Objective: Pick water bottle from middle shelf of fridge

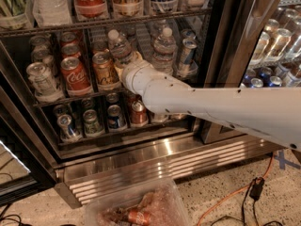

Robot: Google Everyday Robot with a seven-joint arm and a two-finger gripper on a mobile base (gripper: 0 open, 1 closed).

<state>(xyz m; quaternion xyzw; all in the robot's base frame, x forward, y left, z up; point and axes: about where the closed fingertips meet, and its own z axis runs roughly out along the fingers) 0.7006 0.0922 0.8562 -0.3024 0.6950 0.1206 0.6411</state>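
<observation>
The fridge [164, 160] stands open in front of me. On its middle shelf [70, 99], a clear ribbed water bottle [119, 45] with a white cap leans to the left. My gripper [128, 60] is at the end of the white arm, right against the lower part of this bottle, and the wrist hides most of it. A second water bottle [164, 47] stands upright just right of the gripper, further back on the shelf.
A silver can [41, 79], a Coca-Cola can [75, 75] and a gold can [104, 70] stand left of the gripper. A blue can [187, 52] is to the right. Several cans fill the lower shelf [94, 121]. A clear bin [136, 208] and an orange cable [230, 197] lie on the floor.
</observation>
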